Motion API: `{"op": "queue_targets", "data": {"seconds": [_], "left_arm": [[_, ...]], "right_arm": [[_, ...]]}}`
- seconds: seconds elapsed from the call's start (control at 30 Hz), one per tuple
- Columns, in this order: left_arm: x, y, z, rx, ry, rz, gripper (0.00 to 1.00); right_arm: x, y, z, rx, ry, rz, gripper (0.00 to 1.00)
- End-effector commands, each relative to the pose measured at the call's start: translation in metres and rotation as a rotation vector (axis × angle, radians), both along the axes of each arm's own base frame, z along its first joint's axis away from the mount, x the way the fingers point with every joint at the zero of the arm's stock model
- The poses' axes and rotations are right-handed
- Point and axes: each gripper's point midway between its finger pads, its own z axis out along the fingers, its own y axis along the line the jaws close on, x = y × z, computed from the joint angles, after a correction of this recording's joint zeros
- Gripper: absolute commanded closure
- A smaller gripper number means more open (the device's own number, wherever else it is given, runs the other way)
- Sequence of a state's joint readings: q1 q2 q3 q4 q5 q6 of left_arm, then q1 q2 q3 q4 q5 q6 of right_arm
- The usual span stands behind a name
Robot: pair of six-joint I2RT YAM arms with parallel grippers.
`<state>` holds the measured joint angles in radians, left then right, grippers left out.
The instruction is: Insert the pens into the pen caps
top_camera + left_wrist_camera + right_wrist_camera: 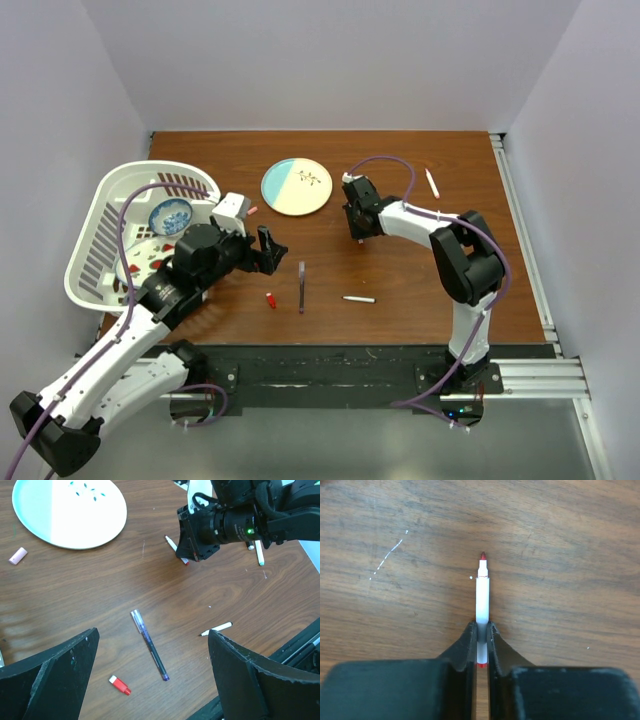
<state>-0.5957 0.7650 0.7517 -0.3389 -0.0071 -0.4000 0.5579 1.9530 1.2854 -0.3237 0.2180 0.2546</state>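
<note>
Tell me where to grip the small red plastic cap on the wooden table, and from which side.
Probably grip the small red plastic cap mid-length, across its narrow width, coming straight down from above with the open left gripper. It lies flat on the brown wooden table, clear of the dark purple pen, so only its two long sides offer a hold.

Brown wooden table (400,265) enclosed by plain pale walls (330,60)

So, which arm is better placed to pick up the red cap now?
Left. The left end effector is open and hangs near the red cap, while the right end effector is shut on the red-tipped pen farther away.
</note>
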Motion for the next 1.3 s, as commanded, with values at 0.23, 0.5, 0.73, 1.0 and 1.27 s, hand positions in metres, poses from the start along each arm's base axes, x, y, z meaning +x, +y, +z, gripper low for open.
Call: {"op": "queue_targets", "data": {"seconds": [0.23, 0.5, 0.73, 1.0, 1.27], "left_arm": [[-0.012, -0.019, -0.002, -0.076, 0.027, -0.101, 0.06], [-0.023, -0.058, -0.011, -0.266, 0.179, -0.214, 0.12], [-0.029, -0.089, -0.009, -0.456, 0.250, -0.327, 0.20], [-0.021, -0.094, 0.006, -0.541, 0.218, -0.321, 0.23], [-0.015, -0.096, -0.006, -0.538, 0.232, -0.298, 0.34]], "right_arm": [[-0.047, 0.029, 0.067, 0.275, -0.095, 0.092, 1.00], [-0.143, 0.079, 0.119, 0.602, -0.168, 0.278, 1.00], [-0.186, 0.090, 0.166, 0.834, -0.234, 0.291, 1.00], [-0.206, 0.093, 0.189, 0.924, -0.244, 0.330, 1.00], [-0.213, 0.100, 0.199, 0.987, -0.235, 0.352, 1.00]]}}
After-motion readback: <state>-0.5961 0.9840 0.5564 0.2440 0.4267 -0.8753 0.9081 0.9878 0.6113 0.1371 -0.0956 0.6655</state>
